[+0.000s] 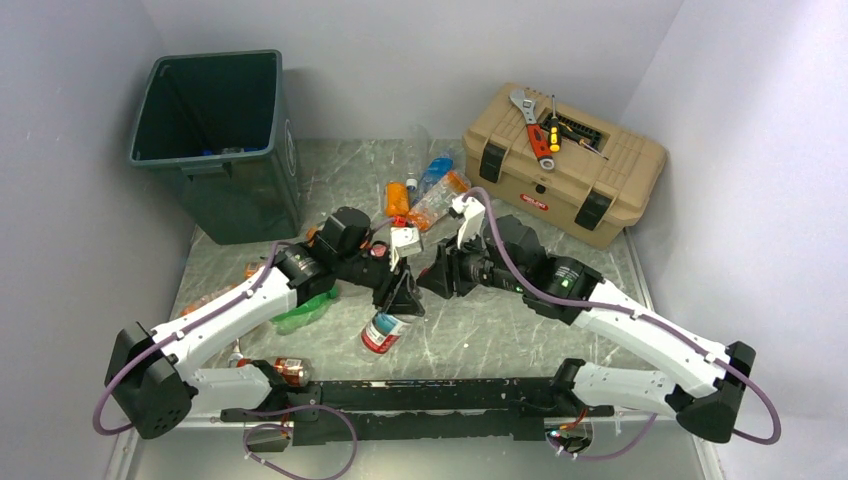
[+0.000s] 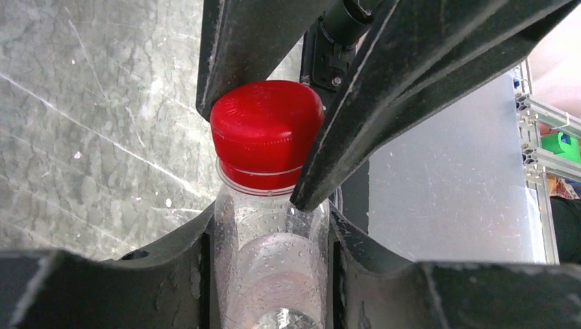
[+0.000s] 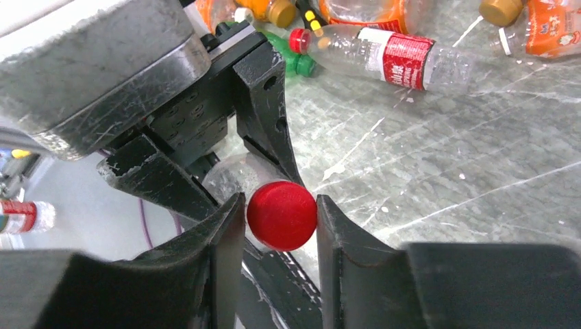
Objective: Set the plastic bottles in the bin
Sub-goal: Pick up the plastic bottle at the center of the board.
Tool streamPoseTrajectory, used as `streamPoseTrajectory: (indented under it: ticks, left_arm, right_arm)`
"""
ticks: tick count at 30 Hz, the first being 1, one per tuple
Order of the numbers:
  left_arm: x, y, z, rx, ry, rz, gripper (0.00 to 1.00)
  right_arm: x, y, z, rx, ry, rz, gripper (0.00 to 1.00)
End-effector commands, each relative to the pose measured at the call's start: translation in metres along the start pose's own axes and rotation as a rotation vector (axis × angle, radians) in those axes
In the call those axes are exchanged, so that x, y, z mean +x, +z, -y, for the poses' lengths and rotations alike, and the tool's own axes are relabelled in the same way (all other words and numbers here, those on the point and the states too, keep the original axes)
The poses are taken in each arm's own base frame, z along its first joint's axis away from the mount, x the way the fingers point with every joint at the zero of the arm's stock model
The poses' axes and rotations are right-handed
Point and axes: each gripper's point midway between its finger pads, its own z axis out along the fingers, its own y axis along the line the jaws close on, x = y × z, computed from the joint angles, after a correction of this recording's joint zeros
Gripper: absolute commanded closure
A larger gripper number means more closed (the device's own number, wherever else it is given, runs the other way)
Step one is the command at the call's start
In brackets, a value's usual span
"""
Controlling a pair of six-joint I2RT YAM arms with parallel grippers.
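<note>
A clear plastic bottle point(image 1: 383, 332) with a red label and red cap point(image 2: 267, 130) hangs over the table's near middle. My left gripper point(image 1: 400, 298) is shut on its neck point(image 2: 270, 274), just below the cap. My right gripper point(image 3: 279, 205) is opening around the same red cap point(image 3: 281, 214), one finger on each side. More bottles point(image 1: 430, 190), clear, orange and blue-labelled, lie in a pile behind the grippers. A green bottle point(image 1: 305, 312) lies under my left arm. The dark green bin point(image 1: 205, 160) stands open at the far left.
A tan toolbox point(image 1: 560, 175) with a wrench and screwdrivers on its lid stands at the far right. A red-labelled clear bottle point(image 3: 397, 58) and orange bottles point(image 3: 548, 27) lie on the marble table beyond my right gripper. Another bottle point(image 1: 290, 370) lies by the left arm's base.
</note>
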Motion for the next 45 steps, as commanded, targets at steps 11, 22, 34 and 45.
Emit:
streamPoseTrajectory:
  ticks: [11, 22, 34, 45]
  left_arm:
    - [-0.091, -0.047, 0.008, -0.168, 0.092, 0.348, 0.71]
    - [-0.182, -0.074, 0.031, -0.108, 0.038, 0.705, 0.72]
    - [-0.195, -0.073, 0.036, -0.051, 0.001, 0.745, 0.74]
    - [-0.195, -0.079, 0.046, -0.031, -0.011, 0.738, 0.34]
  right_arm:
    - [-0.022, -0.073, -0.003, -0.077, -0.049, 0.355, 0.00]
    - [-0.008, -0.066, -0.028, -0.340, 0.020, 0.557, 0.01]
    - [-0.030, -0.033, -0.050, -0.272, -0.050, 0.591, 0.00]
    - [-0.027, -0.011, -0.043, -0.211, -0.055, 0.558, 0.47]
